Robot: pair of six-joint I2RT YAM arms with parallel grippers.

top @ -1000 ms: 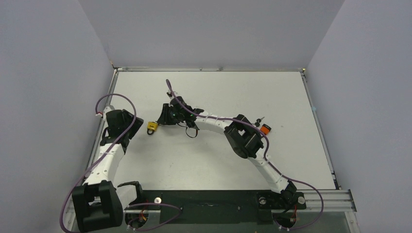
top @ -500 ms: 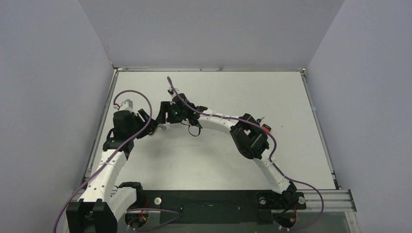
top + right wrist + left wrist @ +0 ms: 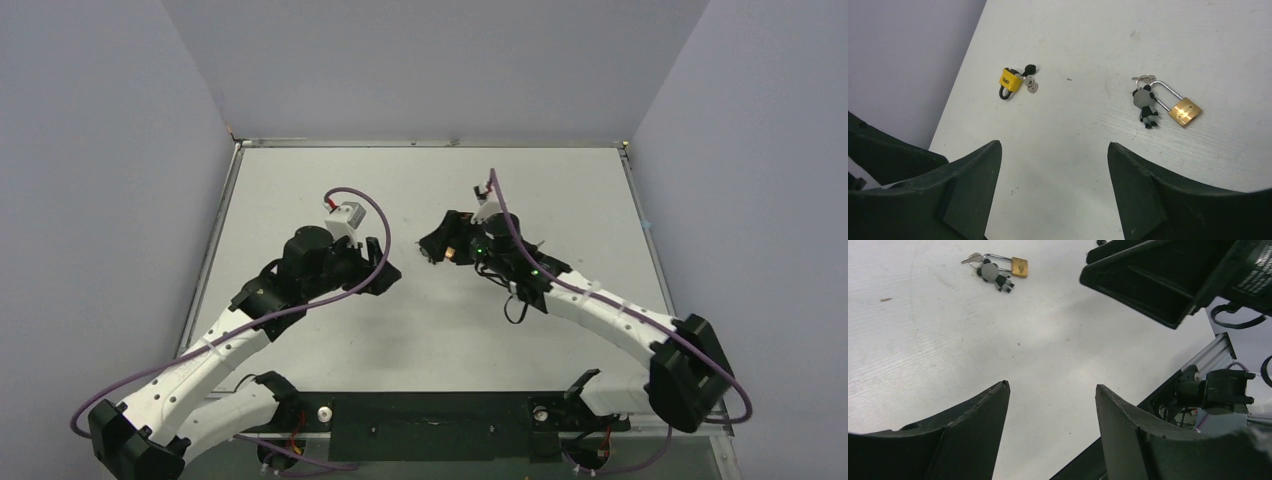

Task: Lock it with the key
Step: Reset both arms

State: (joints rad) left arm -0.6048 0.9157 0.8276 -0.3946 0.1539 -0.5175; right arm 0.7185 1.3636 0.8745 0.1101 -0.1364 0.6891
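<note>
Well beyond parted right fingers (image 3: 965, 192), key (image 3: 1031, 84) beside yellow padlock (image 3: 1009, 80)

I read no text: the yellow padlock (image 3: 1009, 80), upper left in the right wrist view, bears print too small to decipher.

White bench (image 3: 440, 340) with a metal edge rail (image 3: 430, 143), plain lavender-grey walls (image 3: 430, 60) rising behind and beside the bench, soft even light
</note>
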